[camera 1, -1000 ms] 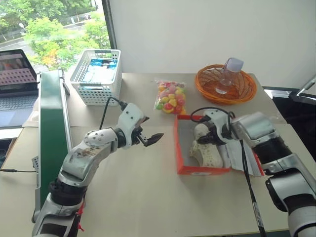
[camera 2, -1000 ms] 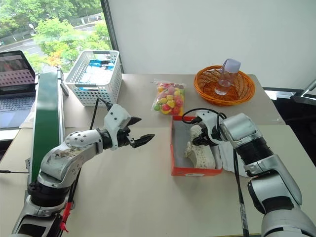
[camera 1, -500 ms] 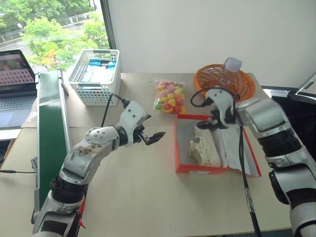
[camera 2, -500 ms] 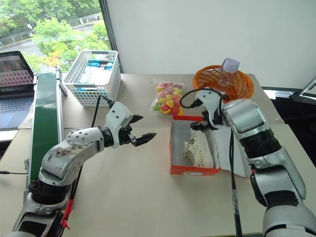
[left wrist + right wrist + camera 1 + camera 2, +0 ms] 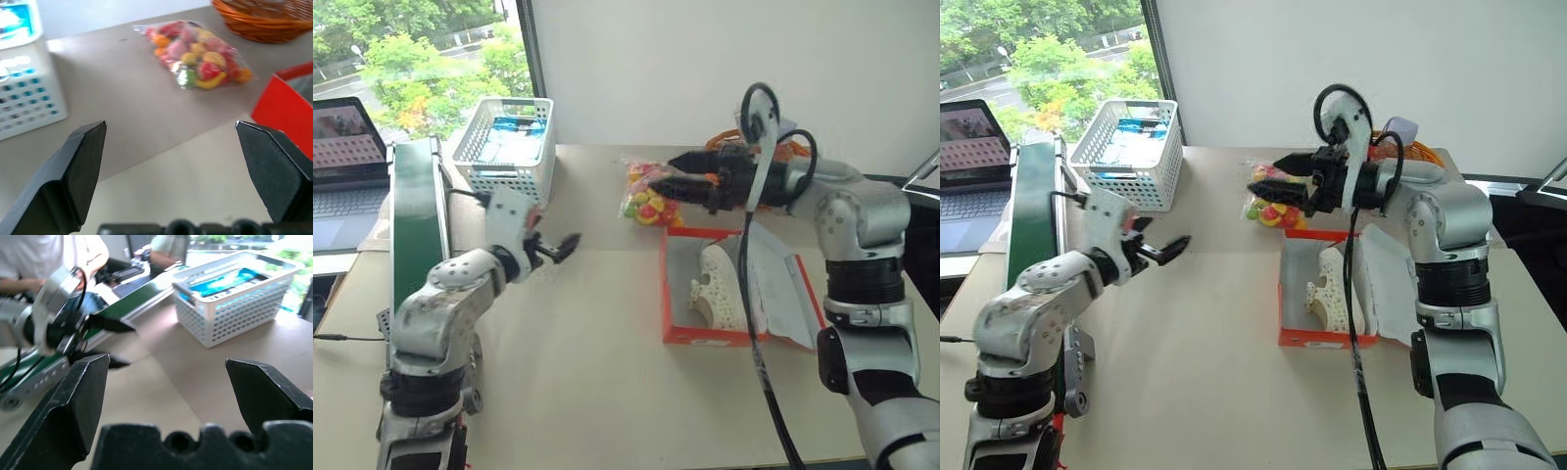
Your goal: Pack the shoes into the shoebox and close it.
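- Beige tabletop (image 5: 578,392) holds the shoebox (image 5: 705,336), one shoe inside.
- Right gripper (image 5: 677,181), fingers spread and empty, hovers high above the tabletop.
- Left gripper (image 5: 558,247), spread, empty, sits well apart.

White plastic mesh basket (image 5: 505,149) sat at table's (image 5: 578,392) far left w/ blue packet inside. Clear bag of coloured candies (image 5: 195,59) lay near table centre, towards back. Round orange wicker basket (image 5: 266,19) was at far right. Green board (image 5: 416,259) stood along left edge; open laptop (image 5: 347,162) beyond it. Person in white top (image 5: 49,257) sat in background.
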Robot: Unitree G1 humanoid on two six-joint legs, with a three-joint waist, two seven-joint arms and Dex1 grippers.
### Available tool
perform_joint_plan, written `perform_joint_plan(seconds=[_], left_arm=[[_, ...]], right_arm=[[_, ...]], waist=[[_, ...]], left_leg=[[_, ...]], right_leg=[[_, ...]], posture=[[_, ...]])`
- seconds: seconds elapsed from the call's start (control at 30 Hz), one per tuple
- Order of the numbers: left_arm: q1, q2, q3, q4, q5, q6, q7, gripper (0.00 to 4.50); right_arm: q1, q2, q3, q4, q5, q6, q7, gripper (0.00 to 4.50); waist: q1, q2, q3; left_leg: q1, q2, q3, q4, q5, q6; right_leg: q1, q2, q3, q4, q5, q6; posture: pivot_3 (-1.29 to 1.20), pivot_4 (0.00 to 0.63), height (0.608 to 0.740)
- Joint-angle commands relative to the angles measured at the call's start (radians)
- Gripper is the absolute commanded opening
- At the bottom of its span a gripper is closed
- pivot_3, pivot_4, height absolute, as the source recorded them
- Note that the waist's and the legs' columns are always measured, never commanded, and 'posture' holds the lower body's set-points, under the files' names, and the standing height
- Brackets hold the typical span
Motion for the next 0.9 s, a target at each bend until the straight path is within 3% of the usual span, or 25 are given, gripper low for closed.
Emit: perform_joint_plan(seconds=[0.03, 0.27, 0.4, 0.6, 0.9], left_arm=[[0.035, -0.025, 0.117, -0.100, 0.018, 0.066, 0.096, 4.50], [0.179, -0.083, 0.283, -0.250, 0.057, 0.115, 0.200, 4.50], [0.238, -0.098, 0.318, -0.285, 0.070, 0.089, 0.214, 4.50], [0.300, -0.133, 0.354, -0.269, 0.081, 0.021, 0.220, 4.50], [0.242, -0.166, 0.329, -0.145, 0.097, -0.045, 0.266, 4.50]], right_arm=[[-0.030, 0.050, 0.016, 0.043, -0.018, -0.121, 0.048, 4.46], [-0.063, 0.184, 0.060, 0.261, -0.087, -0.294, 0.100, 4.46], [-0.079, 0.219, 0.100, 0.389, -0.179, -0.411, 0.100, 4.46], [-0.112, 0.255, 0.082, 0.577, -0.279, -0.504, -0.016, 4.46], [-0.055, 0.278, 0.071, 0.490, -0.266, -0.480, 0.004, 4.46]], waist=[[-0.004, 0.000, 0.000], [-0.002, 0.000, 0.000], [0.003, -0.001, 0.000], [-0.003, -0.001, 0.000], [-0.005, -0.001, 0.000]], left_leg=[[0.000, 0.000, 0.000, 0.000, 0.000, 0.000], [0.002, 0.000, 0.001, 0.000, 0.000, 0.000], [0.003, 0.000, 0.001, 0.001, 0.000, -0.001], [0.005, 0.000, 0.001, 0.002, 0.003, -0.005], [0.006, 0.001, 0.001, 0.001, 0.003, -0.005]], right_leg=[[0.000, 0.000, 0.000, 0.000, 0.000, 0.000], [0.000, 0.000, 0.000, 0.003, 0.000, -0.001], [0.001, -0.001, 0.000, 0.005, 0.000, -0.001], [0.001, -0.001, 0.000, 0.008, 0.001, -0.004], [0.001, 0.000, 0.000, 0.009, 0.001, -0.004]], posture=[[0.00, 0.150, 0.740], [0.00, 0.150, 0.740], [0.00, 0.150, 0.740], [0.00, 0.150, 0.740], [0.00, 0.150, 0.740]])
